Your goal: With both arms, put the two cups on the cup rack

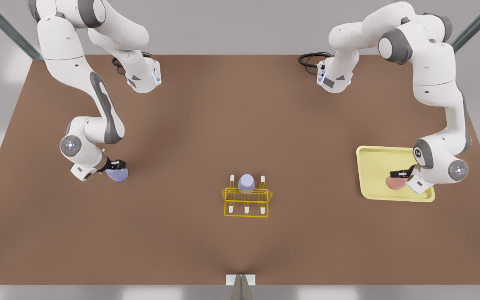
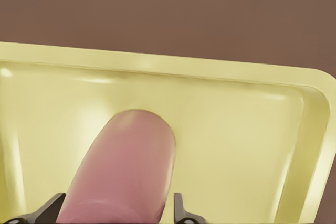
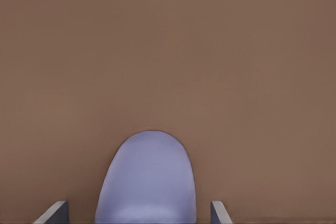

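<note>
The pink cup (image 1: 394,182) lies in the pale-yellow tray (image 1: 375,166) at the front view's right. My left gripper (image 1: 399,174) is open around the pink cup (image 2: 123,166), with a gap on one side. At the front view's left, a lavender cup (image 1: 118,175) sits on the table. My right gripper (image 1: 117,164) is open around this lavender cup (image 3: 147,182), with a gap on each side. The yellow cup rack (image 1: 261,194) stands at the table's middle front, with a second lavender cup (image 1: 246,183) upside down on a back peg.
The tray's raised rim (image 2: 157,64) runs around the pink cup. The brown table (image 1: 240,125) stretches wide between the arms. A small grey bracket (image 1: 241,280) sits at the table's front edge.
</note>
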Action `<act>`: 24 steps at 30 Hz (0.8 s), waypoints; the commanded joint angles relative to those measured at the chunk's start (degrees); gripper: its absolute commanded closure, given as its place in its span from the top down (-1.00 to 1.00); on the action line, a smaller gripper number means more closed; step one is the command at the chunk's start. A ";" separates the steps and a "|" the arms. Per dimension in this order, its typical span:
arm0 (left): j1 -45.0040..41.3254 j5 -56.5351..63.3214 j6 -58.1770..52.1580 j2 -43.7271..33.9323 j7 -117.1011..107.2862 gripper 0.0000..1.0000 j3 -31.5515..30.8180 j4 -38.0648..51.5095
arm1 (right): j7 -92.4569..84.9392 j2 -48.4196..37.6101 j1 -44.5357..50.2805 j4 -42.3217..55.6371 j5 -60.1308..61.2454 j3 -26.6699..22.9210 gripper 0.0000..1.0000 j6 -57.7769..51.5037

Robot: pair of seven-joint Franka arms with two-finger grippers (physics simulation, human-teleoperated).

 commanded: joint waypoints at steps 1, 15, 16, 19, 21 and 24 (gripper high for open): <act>0.06 0.00 2.38 0.57 3.04 1.00 0.04 -0.06 | 2.24 -0.06 -0.09 -1.18 0.12 -0.05 1.00 3.46; 0.41 0.17 -1.31 -1.01 3.04 0.74 -0.05 0.56 | 1.88 2.14 -1.50 -3.99 -0.15 0.03 1.00 7.59; 0.41 0.17 -1.31 -1.01 3.04 0.74 -0.05 0.56 | 1.71 2.14 -1.59 -3.99 -0.15 0.03 0.92 7.59; 0.41 0.17 -0.87 -0.66 3.04 0.74 -0.05 0.82 | 0.83 2.22 -1.59 -3.90 -0.15 0.03 0.61 7.50; 0.41 0.17 -0.61 0.04 3.04 0.75 -0.05 1.00 | 0.83 2.22 -1.59 -3.90 -0.15 0.03 0.61 7.50; 0.41 0.17 2.11 1.45 3.04 0.75 -0.05 1.52 | 1.00 2.22 -1.59 -3.55 -0.24 0.03 0.61 7.24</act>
